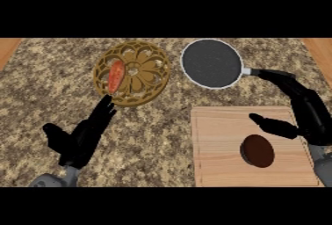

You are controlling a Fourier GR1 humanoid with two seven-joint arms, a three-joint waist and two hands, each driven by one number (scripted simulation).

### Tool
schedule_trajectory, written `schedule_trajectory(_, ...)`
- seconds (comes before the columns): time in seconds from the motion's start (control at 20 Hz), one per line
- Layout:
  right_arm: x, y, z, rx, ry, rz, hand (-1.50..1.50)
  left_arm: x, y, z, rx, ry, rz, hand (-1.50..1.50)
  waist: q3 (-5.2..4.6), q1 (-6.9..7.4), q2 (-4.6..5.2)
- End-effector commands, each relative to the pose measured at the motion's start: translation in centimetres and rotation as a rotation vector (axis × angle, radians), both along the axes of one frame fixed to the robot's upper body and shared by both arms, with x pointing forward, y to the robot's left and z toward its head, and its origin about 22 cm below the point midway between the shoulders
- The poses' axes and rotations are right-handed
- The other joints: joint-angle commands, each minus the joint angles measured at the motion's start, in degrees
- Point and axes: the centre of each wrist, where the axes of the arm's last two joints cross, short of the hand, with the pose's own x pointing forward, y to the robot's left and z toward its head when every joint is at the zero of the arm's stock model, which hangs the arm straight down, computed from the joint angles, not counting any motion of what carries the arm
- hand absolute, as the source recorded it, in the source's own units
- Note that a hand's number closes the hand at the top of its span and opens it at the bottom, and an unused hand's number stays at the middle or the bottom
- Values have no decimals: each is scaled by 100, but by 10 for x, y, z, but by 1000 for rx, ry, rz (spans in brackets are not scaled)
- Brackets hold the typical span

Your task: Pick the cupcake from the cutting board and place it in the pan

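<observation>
A dark brown cupcake point(257, 150) sits on the wooden cutting board point(220, 158) at the lower right. My right hand point(310, 118) hangs over the board's right edge, fingers straight and thumb stretched left just above the cupcake, not touching it. The pan point(211, 63), dark inside with a pale rim, lies at the back; its handle point(272, 74) points right, under my right hand's fingertips. At the lower left my left hand point(81, 138) rests open on the counter, fingers pointing up.
A round golden openwork trivet point(146, 74) lies left of the pan with an orange-red carrot-like piece point(115, 76) on it. My left fingertips nearly reach its lower rim. Speckled granite counter point(156, 140) lies between my hands.
</observation>
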Motion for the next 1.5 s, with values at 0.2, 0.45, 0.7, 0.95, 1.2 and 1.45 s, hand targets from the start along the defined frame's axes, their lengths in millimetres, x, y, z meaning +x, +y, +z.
schedule_trajectory(0.2,-11,5,2,-560,390,-92,-150,12,0,6,-15,21,-24,0,-38,72,6)
schedule_trajectory(0.45,-22,28,-8,-877,619,-194,-150,8,-12,2,-26,28,-42,0,-47,193,-3)
schedule_trajectory(0.7,-14,70,-1,-1080,819,-244,-150,9,-19,-4,-16,25,-74,0,-30,254,44)
schedule_trajectory(0.95,-6,124,-18,-1182,966,-283,-150,7,-14,1,-13,33,-72,0,5,230,30)
schedule_trajectory(1.2,-22,175,-38,-1156,987,-316,-150,17,-7,2,-21,14,-23,0,7,66,14)
schedule_trajectory(1.45,-13,176,-43,-1187,977,-366,-150,13,2,-2,-28,16,-13,0,14,22,13)
